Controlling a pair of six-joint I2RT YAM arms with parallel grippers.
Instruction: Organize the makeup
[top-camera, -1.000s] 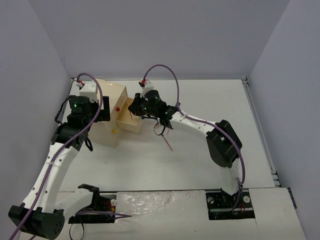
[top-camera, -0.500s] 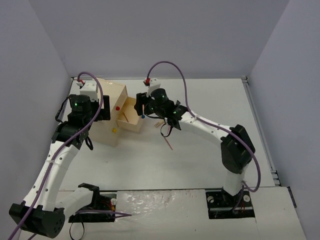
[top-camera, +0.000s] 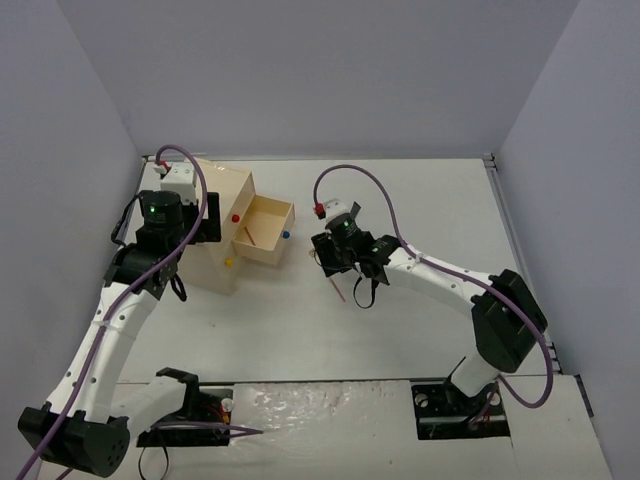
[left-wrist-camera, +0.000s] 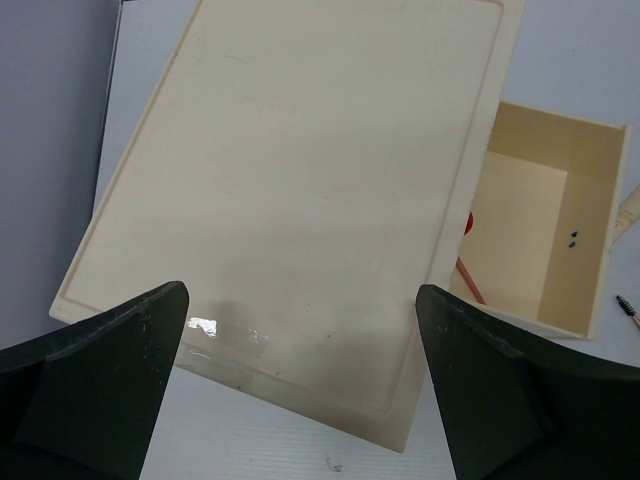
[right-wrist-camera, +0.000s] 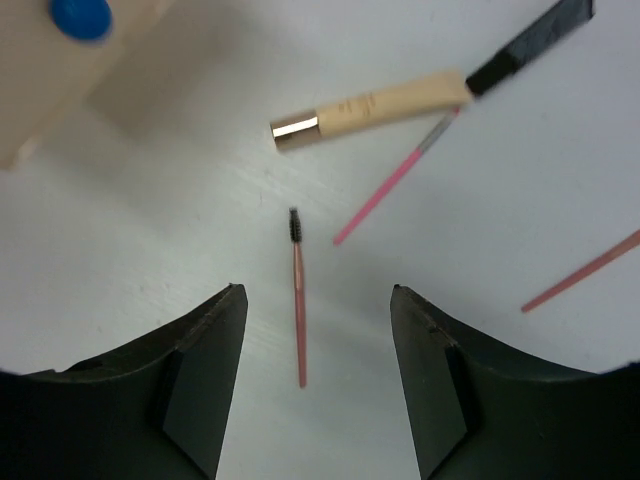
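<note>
Right claw (right-wrist-camera: 317, 292) away from drawer (top-camera: 270, 222), agape

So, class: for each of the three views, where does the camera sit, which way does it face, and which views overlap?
Top: above and behind, facing down on the table; left arm, right arm show.
Left wrist: facing down on the box; left fingers show.
Right wrist: facing down on a spoolie; right fingers show.
Shared: top and left wrist both show the drawer.

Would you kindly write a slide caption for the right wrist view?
Open right claw hovering over a thin pink spoolie wand, with a beige-handled brush and a pink pencil lying beyond.
</note>
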